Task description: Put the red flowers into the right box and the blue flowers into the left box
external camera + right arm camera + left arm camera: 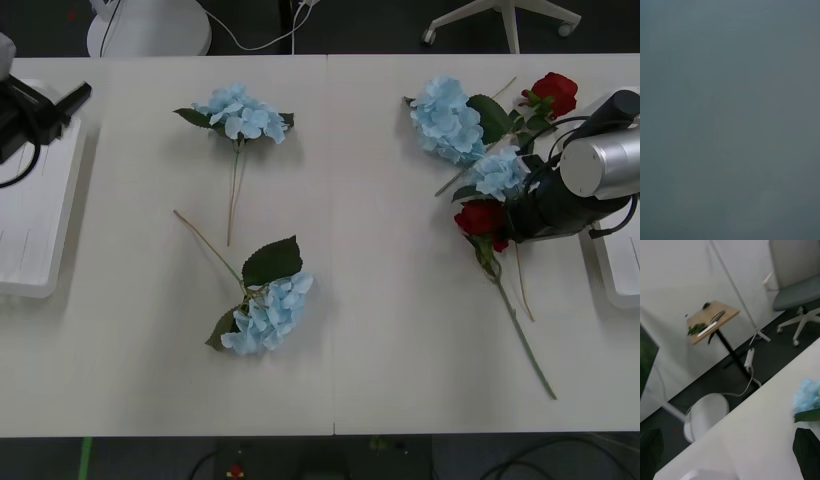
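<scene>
Nearest the camera, a blue flower (265, 312) lies mid-table, but the move in hand is judged to turn on the red rose (482, 218), whose bloom sits just left of the right gripper (512, 222) with its stem running away toward the table's near edge. Whether that gripper is closed on the rose cannot be told. The right box (622, 275) is just beyond the arm, and the left gripper (78, 97) is parked over the left box (35, 215), well apart, fully open.

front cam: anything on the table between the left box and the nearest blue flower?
Nothing. In the front view the tabletop is bare between the left box and the far-left blue flower. The left gripper hangs over that box's far end.
</scene>
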Controlling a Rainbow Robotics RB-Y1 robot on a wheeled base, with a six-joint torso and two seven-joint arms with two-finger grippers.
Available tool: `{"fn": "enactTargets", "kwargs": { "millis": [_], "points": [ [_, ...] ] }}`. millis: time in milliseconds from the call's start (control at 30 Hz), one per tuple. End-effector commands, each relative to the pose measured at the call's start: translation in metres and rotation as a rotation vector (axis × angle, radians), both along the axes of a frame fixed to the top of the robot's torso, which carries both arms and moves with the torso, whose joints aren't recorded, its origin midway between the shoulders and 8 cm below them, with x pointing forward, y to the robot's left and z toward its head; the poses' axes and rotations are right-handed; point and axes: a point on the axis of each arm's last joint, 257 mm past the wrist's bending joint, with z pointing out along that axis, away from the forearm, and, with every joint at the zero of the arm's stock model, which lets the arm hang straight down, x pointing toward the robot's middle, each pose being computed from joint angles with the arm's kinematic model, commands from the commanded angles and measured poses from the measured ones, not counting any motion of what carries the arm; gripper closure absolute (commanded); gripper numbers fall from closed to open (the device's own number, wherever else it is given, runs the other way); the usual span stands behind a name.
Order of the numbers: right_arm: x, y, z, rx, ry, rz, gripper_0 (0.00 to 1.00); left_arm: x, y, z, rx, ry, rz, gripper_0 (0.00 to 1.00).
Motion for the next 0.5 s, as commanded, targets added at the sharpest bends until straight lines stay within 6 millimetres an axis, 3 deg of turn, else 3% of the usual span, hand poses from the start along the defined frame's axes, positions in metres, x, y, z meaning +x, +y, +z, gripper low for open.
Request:
{"fn": "enactTargets", "kwargs": {
  "millis": [33, 67, 267, 500],
  "points": [
    [0.016, 0.016, 0.018, 0.041, -0.042, -0.019, 0.59, 0.015, 0.005, -0.034, -0.139, 0.099, -0.133, 0.0],
    [0.017, 0.016, 0.018, 0.045, -0.043, -0.022, 0.64, 0.015, 0.01, -0.038, -0.087, 0.084, -0.155, 0.0],
    [0.017, 0.022, 0.017, 0.059, -0.043, -0.03, 0.7, 0.0, 0.01, -0.064, 0.211, 0.084, -0.293, 0.0],
    [0.017, 0.028, 0.015, 0.075, -0.041, -0.041, 0.93, -0.018, -0.008, -0.09, 0.702, 0.074, -0.546, 0.0]
  ]
}}
